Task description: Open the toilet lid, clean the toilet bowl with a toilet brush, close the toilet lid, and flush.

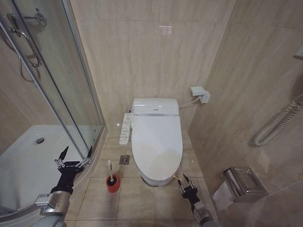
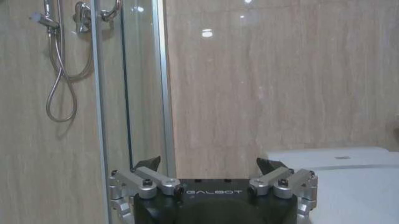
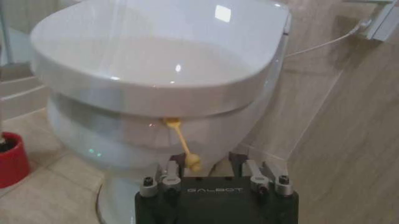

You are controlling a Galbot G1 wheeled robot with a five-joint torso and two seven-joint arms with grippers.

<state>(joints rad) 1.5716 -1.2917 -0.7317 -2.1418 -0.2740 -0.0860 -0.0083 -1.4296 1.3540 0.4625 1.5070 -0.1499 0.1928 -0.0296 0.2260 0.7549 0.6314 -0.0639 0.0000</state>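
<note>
The toilet lid [image 1: 156,142] lies closed and flat, glossy white, over the toilet bowl [image 1: 154,179], so the bowl's inside is hidden. A yellow strap [image 3: 181,139] hangs from the lid's [image 3: 156,51] front edge. Its knotted end dangles between the fingers of my right gripper [image 3: 204,161], close to one finger. That gripper [image 1: 183,178] is open, low at the bowl's [image 3: 112,135] front right. The toilet brush [image 1: 110,169] stands in its red holder [image 1: 112,184] on the floor left of the bowl; the holder [image 3: 9,158] also shows in the right wrist view. My left gripper [image 1: 77,150] is open, raised beside the shower door [image 2: 209,162].
A glass shower enclosure [image 1: 61,94] with a white tray [image 1: 28,156] fills the left. A button-panel strip [image 1: 125,128] runs along the toilet's left side, with a floor drain [image 1: 124,160] beside it. On the right wall are a paper holder [image 1: 241,182] and a coiled cord.
</note>
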